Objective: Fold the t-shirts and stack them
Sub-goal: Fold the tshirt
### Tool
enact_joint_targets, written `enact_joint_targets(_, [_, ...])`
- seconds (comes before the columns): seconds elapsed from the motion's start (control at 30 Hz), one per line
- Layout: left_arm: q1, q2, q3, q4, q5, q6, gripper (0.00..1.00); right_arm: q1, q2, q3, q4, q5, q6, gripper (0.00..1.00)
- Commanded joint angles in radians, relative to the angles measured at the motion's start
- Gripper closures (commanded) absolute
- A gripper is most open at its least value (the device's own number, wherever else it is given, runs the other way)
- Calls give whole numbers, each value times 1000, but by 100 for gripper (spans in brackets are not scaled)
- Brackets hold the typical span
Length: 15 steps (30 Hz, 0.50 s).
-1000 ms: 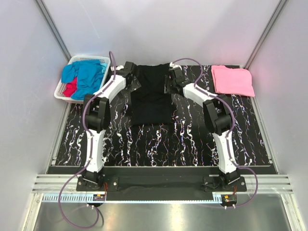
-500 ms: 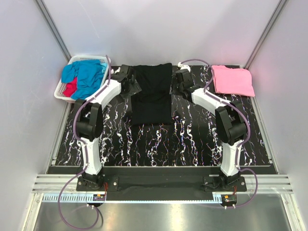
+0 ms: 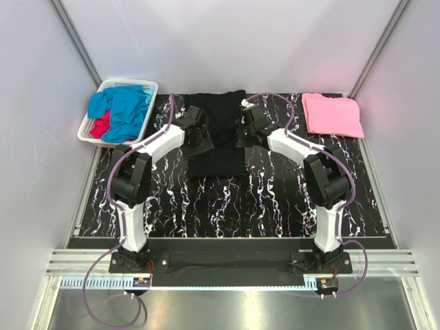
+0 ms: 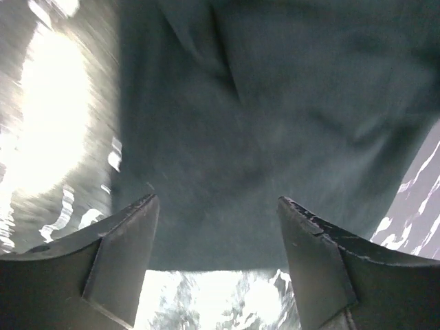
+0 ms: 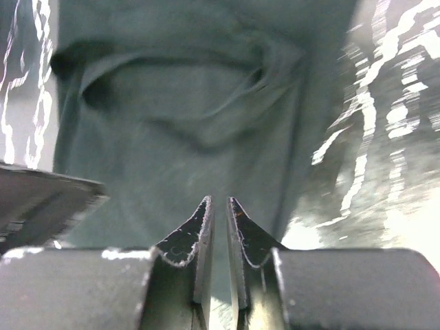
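evidently mid-fold: the black t-shirt [image 3: 218, 141] lies flat on the table [image 3: 227, 199], directly between the two grippers, one at each side edge. i judge they stand so in order to take both edges together and keep the fold square.

left gripper [image 4: 216, 220]: fingers wide apart and gripping nothing, with the cloth's edge lying in the gap between them. right gripper [image 5: 220, 206]: fingers drawn almost together, only a slit left. whether cloth is nipped in it i cannot tell.

the overhead view gives layout only, as the wrists hide both sets of fingers. the wrist views alone show finger spacing and a crease ahead of the right tips.

only overhead shows the pink t-shirt [image 3: 333, 115], folded, well outboard of the right fingers. the blue t-shirt [image 3: 127, 108] and red t-shirt [image 3: 101, 126] sit in the basket [image 3: 103, 86], outboard of the left.
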Motion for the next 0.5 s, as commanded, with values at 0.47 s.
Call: enact_joint_targets(0.47, [-46,114,-28,32,2,-56,28,58,67,-109,-56,-141,36,77])
